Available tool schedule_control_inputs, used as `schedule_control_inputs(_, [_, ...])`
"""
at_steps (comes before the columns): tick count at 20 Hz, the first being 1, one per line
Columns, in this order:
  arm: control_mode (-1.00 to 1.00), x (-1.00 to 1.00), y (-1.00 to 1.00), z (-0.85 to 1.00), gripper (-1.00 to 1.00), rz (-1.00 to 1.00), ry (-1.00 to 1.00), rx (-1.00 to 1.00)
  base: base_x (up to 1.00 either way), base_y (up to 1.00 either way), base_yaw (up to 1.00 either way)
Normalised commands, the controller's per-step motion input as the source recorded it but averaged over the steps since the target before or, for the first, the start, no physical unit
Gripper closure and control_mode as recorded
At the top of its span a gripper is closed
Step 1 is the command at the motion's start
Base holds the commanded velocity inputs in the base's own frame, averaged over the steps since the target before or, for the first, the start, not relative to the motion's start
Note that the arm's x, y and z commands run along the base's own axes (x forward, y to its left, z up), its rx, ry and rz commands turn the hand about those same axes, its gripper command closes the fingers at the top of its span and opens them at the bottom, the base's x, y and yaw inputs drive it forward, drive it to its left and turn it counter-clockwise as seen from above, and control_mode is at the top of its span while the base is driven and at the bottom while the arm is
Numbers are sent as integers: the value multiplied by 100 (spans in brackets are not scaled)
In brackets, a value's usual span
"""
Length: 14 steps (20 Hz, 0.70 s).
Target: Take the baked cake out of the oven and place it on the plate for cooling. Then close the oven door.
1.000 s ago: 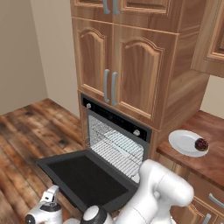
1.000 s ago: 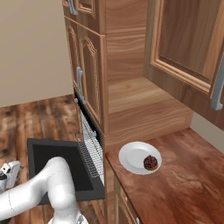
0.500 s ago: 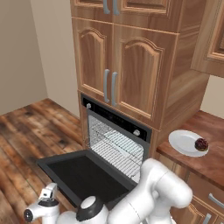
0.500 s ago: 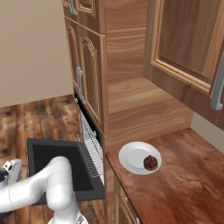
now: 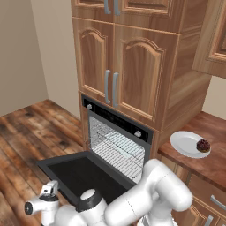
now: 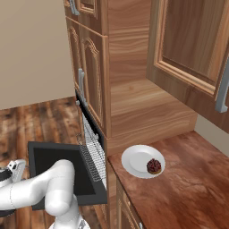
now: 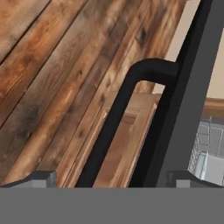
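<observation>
Baked cake (image 6: 154,166) sits on plate (image 6: 143,161), on surface beside oven (image 5: 117,141), off heat for cooling. Oven door (image 5: 84,174) hangs mostly open. Claw (image 5: 47,190), jaws spread wide and empty, low at door's outer edge beside handle (image 7: 118,118), likely lining up to lift door shut.

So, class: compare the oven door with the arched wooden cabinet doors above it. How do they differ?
The oven door is flat black; the cabinet doors are brown wood with arched panels. The oven door lies dropped open, the cabinet doors stand shut. Both have handles.
</observation>
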Motion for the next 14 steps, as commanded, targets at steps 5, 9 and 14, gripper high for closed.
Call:
schedule_control_inputs(5, [-100,-7,39,-97,-100,-12,-7,-27,0,0,0])
schedule_control_inputs(9, [-100,-16,41,-100,-100,-11,-5,-28,0,0,0])
schedule_control_inputs(14, [-100,-35,50,-100,-100,-8,-5,-30,0,0,0])
